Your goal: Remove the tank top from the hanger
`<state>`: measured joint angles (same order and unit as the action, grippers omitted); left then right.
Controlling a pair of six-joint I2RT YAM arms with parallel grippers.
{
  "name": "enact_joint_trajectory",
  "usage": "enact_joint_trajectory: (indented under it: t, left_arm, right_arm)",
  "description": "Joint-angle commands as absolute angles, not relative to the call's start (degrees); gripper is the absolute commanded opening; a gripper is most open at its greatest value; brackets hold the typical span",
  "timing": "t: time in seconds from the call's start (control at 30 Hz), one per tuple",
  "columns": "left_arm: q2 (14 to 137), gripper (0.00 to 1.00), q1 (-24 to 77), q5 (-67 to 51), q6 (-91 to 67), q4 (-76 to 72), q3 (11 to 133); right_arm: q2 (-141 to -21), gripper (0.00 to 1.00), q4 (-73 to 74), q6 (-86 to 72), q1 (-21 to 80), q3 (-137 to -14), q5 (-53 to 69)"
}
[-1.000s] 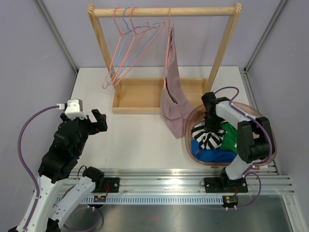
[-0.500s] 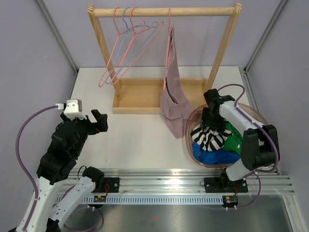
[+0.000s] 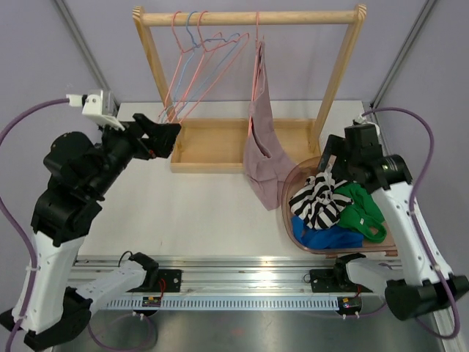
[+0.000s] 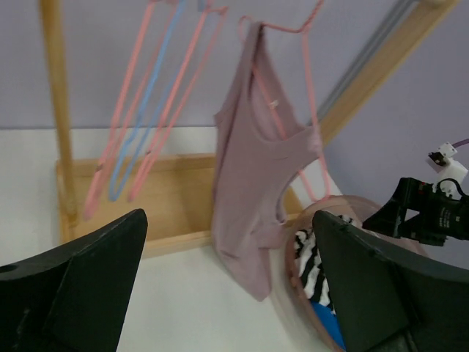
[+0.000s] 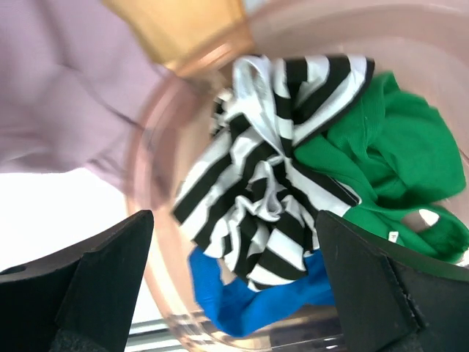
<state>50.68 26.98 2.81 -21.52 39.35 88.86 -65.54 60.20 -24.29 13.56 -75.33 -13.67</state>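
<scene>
Arms are both changing places right now. The left gripper [image 3: 168, 137] is reaching up and over toward the wooden rack [image 3: 308, 16], much higher and farther forward than a second ago, and it is now hanging near the empty hangers [image 3: 198, 66] by the left post. Its jaws are standing wide open and holding nothing. The right gripper [image 5: 234, 214] is lifting up out of the basket [image 3: 287, 192], where it was pressing down just before, and its jaws are also gaping wide and holding nothing. The striped cloth [image 3: 316, 202] is staying behind in the basket, lying on the green cloth [image 3: 360, 207] and the blue cloth [image 3: 322, 236]. The tank top [image 3: 260, 158] is still hanging on its pink hanger [image 4: 308, 81] from the rail, with its bottom edge drooping down just beside the basket rim. No gripper is touching it yet. So it looks like the last piece is put away and the arms are getting ready for this one, with the left gripper's camera already pointing at it.
</scene>
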Motion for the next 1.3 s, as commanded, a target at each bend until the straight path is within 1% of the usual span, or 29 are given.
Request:
enact_joint_trajectory:
  t: [0.0, 0.03, 0.07, 0.1, 0.17, 0.2, 0.23, 0.33, 0.43, 0.47, 0.53, 0.6, 0.77, 0.93, 1.0, 1.03, 1.1, 1.13, 1.17, 1.23, 1.27]
  left_arm:
    - [59.73, 0.99, 34.34, 6.62, -19.62, 38.14, 99.62]
    - [62.38, 0.99, 39.67, 9.2, -18.47, 38.58, 102.28]
    - [64.66, 0.99, 41.55, 11.14, -17.59, 39.19, 104.83]
    - [69.65, 0.99, 43.23, 12.9, -17.14, 40.59, 110.25]
    - [73.63, 0.99, 44.38, 13.53, -16.53, 40.96, 114.5]
    - [77.48, 0.99, 44.99, 14.84, -16.0, 40.78, 116.17]
    - [79.17, 0.99, 45.78, 15.46, -15.47, 40.61, 119.24]
    - [86.71, 0.99, 46.67, 17.66, -13.63, 40.52, 125.83]
    - [92.08, 0.97, 46.85, 19.86, -11.43, 39.2, 129.28]
    - [93.15, 0.94, 46.85, 20.91, -10.9, 38.94, 131.29]
    - [95.35, 0.92, 46.85, 21.18, -9.5, 37.88, 132.8]
    - [98.08, 0.86, 46.85, 22.14, -8.27, 37.62, 134.56]
    - [103.09, 0.79, 46.67, 25.83, -6.42, 37.27, 136.58]
    - [107.48, 0.61, 45.09, 25.23, -6.33, 36.65, 138.6]
    - [108.97, 0.58, 44.04, 23.39, -6.94, 36.39, 139.21]
    - [109.51, 0.52, 43.77, 22.77, -7.2, 36.39, 140.26]
    - [110.3, 0.47, 42.98, 21.54, -7.64, 36.39, 141.32]
    - [111.0, 0.4, 42.8, 20.92, -7.73, 36.39, 141.85]
    - [111.09, 0.36, 42.63, 20.13, -7.82, 36.04, 142.03]
    - [111.01, 0.17, 42.28, 19.69, -8.0, 35.68, 142.03]
    - [111.01, 0.04, 42.28, 19.34, -8.09, 35.51, 141.94]
  right_arm:
    - [-56.89, 0.99, 54.7, -21.89, 13.62, -75.33, -8.19]
    - [-52.95, 0.99, 53.71, -22.23, 13.54, -73.93, -6.96]
    - [-51.26, 0.99, 53.27, -22.58, 13.62, -73.39, -5.03]
    - [-48.28, 1.0, 52.39, -23.37, 13.62, -72.87, -3.88]
    - [-45.72, 1.0, 52.12, -24.17, 13.62, -71.55, -0.63]
    - [-44.66, 1.0, 51.86, -24.43, 13.62, -71.11, -0.27]
    - [-42.73, 1.0, 51.77, -24.61, 13.54, -70.49, 3.74]
    - [-40.18, 0.99, 52.12, -25.31, 13.54, -70.05, 6.76]
    - [-38.85, 1.0, 52.64, -25.4, 13.54, -70.05, 9.92]
    - [-38.67, 0.99, 52.82, -25.49, 13.54, -70.05, 11.06]
    - [-38.41, 0.99, 53.26, -25.14, 13.62, -69.87, 12.39]
    - [-38.23, 0.99, 53.61, -25.14, 13.54, -69.87, 13.18]
    - [-37.18, 0.99, 53.18, -25.57, 13.62, -69.08, 15.2]
    - [-36.56, 1.0, 51.94, -26.63, 13.62, -67.59, 18.01]
    - [-36.48, 0.99, 52.29, -26.63, 13.54, -67.15, 18.28]
    - [-36.39, 1.0, 52.47, -26.63, 13.62, -67.15, 18.19]
    - [-35.78, 1.0, 52.56, -26.63, 13.62, -66.8, 18.02]
    - [-35.68, 0.99, 52.65, -26.63, 13.54, -66.8, 17.93]
    - [-35.6, 0.99, 52.73, -26.54, 13.62, -66.8, 17.84]
    - [-35.33, 1.0, 53.17, -26.28, 13.54, -66.8, 17.58]
    - [-35.42, 1.0, 53.26, -26.28, 13.54, -66.71, 17.49]
